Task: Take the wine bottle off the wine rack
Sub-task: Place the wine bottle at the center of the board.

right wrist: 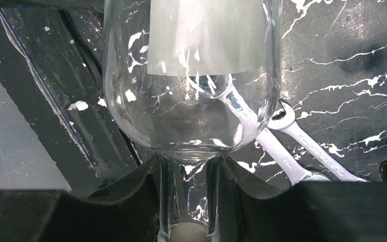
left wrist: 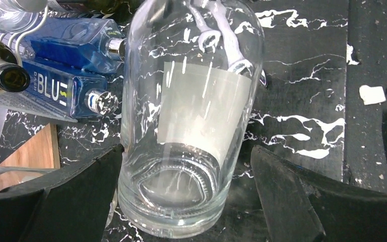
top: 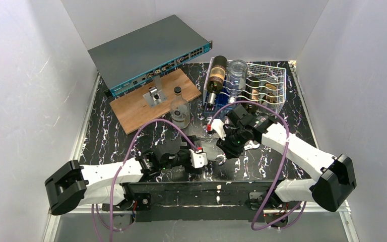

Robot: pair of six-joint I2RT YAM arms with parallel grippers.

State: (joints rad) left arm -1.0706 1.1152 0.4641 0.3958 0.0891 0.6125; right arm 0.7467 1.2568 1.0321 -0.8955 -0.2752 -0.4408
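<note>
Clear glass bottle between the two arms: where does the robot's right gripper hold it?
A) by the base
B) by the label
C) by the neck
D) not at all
C: the right wrist view shows the right gripper shut on the neck of the clear glass bottle.

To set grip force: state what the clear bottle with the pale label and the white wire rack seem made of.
Clear bottle with pale label: likely glass, glossy; marbled table shows through it. White wire rack: probably metal rod with white coating; thin bent rows, coating kind unclear.
</note>
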